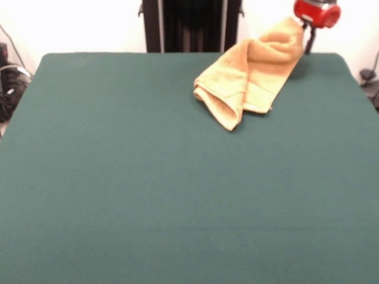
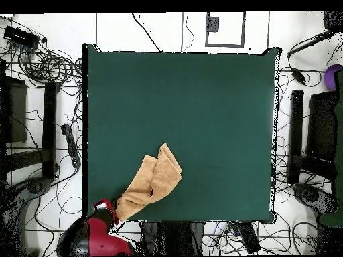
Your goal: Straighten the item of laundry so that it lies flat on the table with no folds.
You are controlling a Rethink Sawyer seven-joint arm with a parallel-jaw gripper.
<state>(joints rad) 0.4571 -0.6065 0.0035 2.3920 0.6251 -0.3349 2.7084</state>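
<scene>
The small mustard-orange terry towel [image 1: 251, 74] is seen bunched and folded over itself near one corner of the large table covered in dark green cloth [image 1: 148, 189], on the side where the robot stands. One end of the towel is lifted above the surface and stretched up toward the red and black pincer [image 1: 309, 29], while the lower end rests on the cloth in doubled layers (a hemmed edge is turned under there). It is judged that the towel is held up by this end so that it can be dragged and the folds can be pulled out, which would explain why the fabric is drawn into a narrow, slanted band instead of lying wide. In the overhead view the same band [image 2: 151, 182] is seen to run from the table [image 2: 201, 87] edge inward, with the pincer [image 2: 107, 213] just outside the corner, at the towel's outer tip. The pincer appears to be closed on that tip, because the raised end meets it directly, and the fingers themselves are visible beside the cloth. The task is judged far from finished: several layers are not yet spread.
</scene>
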